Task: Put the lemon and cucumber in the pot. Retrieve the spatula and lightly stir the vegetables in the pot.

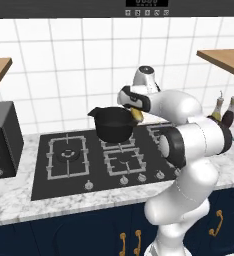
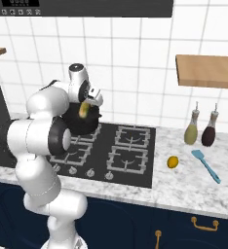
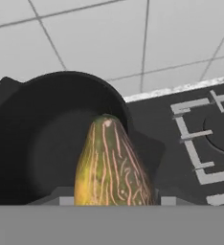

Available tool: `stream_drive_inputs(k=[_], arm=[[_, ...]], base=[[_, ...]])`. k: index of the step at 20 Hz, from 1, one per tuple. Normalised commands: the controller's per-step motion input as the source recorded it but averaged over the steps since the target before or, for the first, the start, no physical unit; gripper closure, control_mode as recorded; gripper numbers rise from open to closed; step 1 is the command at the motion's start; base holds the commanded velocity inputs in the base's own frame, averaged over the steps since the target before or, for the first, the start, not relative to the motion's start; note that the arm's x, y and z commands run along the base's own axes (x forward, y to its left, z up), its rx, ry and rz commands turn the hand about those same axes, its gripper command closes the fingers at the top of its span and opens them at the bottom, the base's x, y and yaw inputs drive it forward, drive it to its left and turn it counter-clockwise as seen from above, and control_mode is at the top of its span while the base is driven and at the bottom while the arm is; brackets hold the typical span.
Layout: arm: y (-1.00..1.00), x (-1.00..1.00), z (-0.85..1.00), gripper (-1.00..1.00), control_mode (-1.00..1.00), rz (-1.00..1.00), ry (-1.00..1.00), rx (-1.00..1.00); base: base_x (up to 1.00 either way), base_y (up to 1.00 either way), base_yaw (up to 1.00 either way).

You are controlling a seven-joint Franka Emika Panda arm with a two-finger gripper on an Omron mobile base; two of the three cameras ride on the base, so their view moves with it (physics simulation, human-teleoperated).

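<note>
— While the arm reaches over the back of the cooktop (image 1: 74, 165), what do the jaws (image 2: 85, 110) hold?

— They are clamped on the cucumber (image 3: 113, 165), a yellowish-green piece with pale streaks. In the hand view its tip points up toward the pot (image 3: 47, 139), overlapping the dark rim on the near side.

— Where does the pot stand?

— On a rear burner of the black cooktop, close to the tiled wall (image 1: 69, 65). It is round and matte black, with a small handle showing on its left side in the left base view. The cucumber shows there as a yellow patch at the pot's right rim, just under the white hand. Whether the cucumber touches the rim cannot be told.

— And the lemon (image 2: 172, 162)?

— It lies on the marble counter (image 2: 184, 187), just beside the right edge of the cooktop, well apart from the pot.

— The spatula (image 2: 206, 165)?

— It lies flat on the counter to the right of the lemon, light blue, blade toward the wall, handle angled toward the counter's front.

— Anything else near it?

— 2 bottles (image 2: 200, 130) stand upright behind the spatula, against the wall, below a wooden shelf (image 2: 206, 70).
</note>
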Motion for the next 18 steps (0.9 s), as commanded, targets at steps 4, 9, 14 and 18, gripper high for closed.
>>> stream_drive_inputs(k=[4, 9, 14, 18], arm=[[0.51, 0.72, -0.08, 1.00, -1.00, 0.07, 0.00, 0.00], [0.29, 0.62, -0.31, 1.00, -1.00, 0.05, 0.00, 0.00], [0.27, 0.68, -0.49, 1.00, -1.00, 0.01, 0.00, 0.00], [0.35, 0.66, -0.44, 1.00, -1.00, 0.00, 0.00, -0.01]], base=[[0.00, 0.00, 0.00], [0.00, 0.00, 0.00], [0.00, 0.00, 0.00], [0.00, 0.00, 0.00]])
